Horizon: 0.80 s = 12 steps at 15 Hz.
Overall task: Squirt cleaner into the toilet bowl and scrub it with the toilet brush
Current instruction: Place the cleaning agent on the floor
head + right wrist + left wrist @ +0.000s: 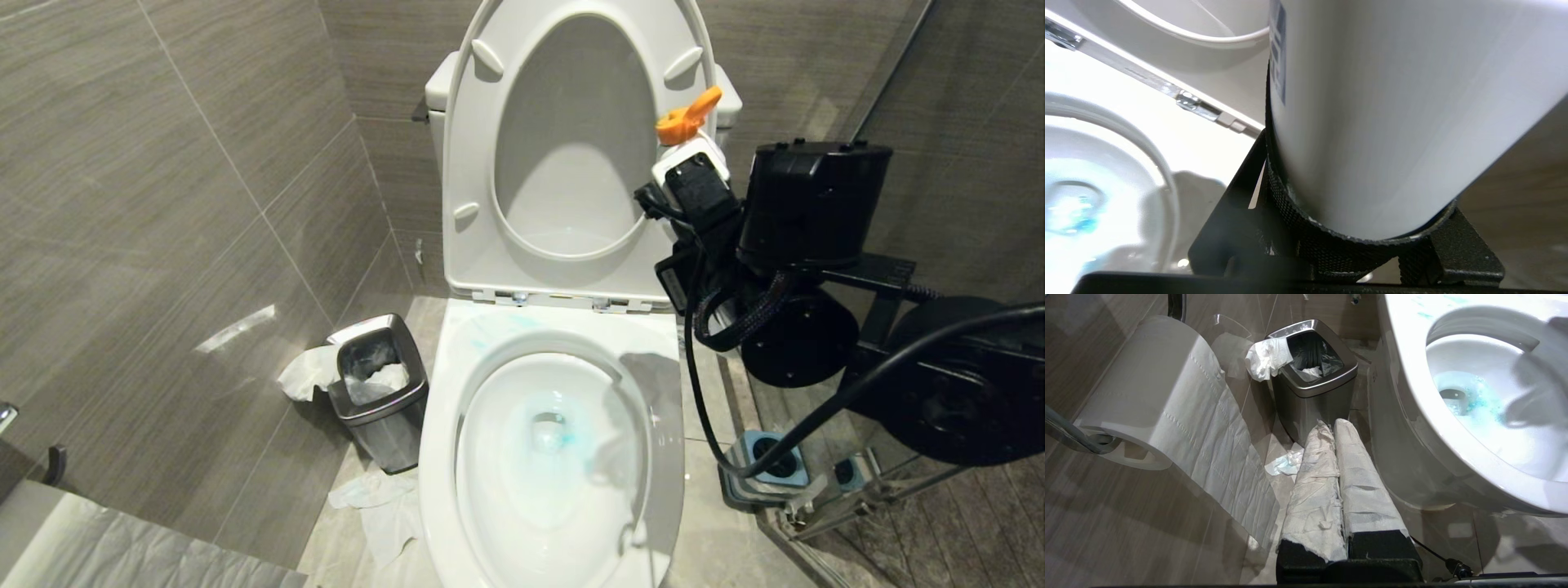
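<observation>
Tiles, grey and wood-grained, wall our glossy white ceramic toilet bowl [457, 457]; our right pincer [1355, 196], at its two o'clock, pinches a white orange-capped bottle [686, 151]; left pincer [1333, 428] pressed together.

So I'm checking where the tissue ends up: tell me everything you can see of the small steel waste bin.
The waste bin is a small, squarish brushed-steel bin tapering downward, with a shiny rim and a dark liner. It stands upright on the tiled floor, between the wall and the toilet bowl, apart from the bowl. Crumpled white tissue hangs over one rim corner, more lies inside, and loose pieces lie on the floor in front of it.
</observation>
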### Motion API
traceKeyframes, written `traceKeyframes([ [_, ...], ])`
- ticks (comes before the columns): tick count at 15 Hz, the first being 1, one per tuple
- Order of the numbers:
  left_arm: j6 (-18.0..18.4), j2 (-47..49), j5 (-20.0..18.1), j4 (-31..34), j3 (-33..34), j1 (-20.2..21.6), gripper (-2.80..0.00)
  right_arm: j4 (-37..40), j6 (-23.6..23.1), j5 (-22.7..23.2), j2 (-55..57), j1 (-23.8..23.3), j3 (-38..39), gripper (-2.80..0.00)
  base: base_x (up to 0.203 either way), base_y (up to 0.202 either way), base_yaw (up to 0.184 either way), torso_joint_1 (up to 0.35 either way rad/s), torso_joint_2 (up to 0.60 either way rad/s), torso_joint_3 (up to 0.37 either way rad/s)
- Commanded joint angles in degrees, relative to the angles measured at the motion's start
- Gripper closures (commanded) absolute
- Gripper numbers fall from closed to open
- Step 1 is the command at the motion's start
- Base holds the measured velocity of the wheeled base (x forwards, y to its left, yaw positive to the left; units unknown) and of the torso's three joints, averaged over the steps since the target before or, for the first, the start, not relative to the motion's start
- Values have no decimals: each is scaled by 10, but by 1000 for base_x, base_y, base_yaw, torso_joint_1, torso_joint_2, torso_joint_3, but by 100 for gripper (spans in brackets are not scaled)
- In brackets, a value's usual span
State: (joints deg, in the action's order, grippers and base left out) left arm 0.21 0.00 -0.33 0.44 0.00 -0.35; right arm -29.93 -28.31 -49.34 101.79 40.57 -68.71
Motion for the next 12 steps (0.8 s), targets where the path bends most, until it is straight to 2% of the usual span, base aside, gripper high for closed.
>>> traceKeyframes([
  [1,0,1,0,0,1,0,0,120,106,39,-29,-26,-30,0,0,0,0,0,0,0],
  [3,0,1,0,0,1,0,0,236,189,122,-69,-59,-53,0,0,0,0,0,0,0],
  [5,1,1,0,0,1,0,0,293,224,219,-118,-102,-54,0,0,0,0,0,0,0],
  [7,1,1,0,0,1,0,0,328,234,333,-173,-156,-31,0,0,0,0,0,0,0],
  [9,1,1,0,0,1,0,0,353,235,413,-219,-219,5,0,0,0,0,0,0,0],
  [12,1,1,0,0,1,0,0,352,222,461,-253,-300,63,0,0,0,0,0,0,0],
])
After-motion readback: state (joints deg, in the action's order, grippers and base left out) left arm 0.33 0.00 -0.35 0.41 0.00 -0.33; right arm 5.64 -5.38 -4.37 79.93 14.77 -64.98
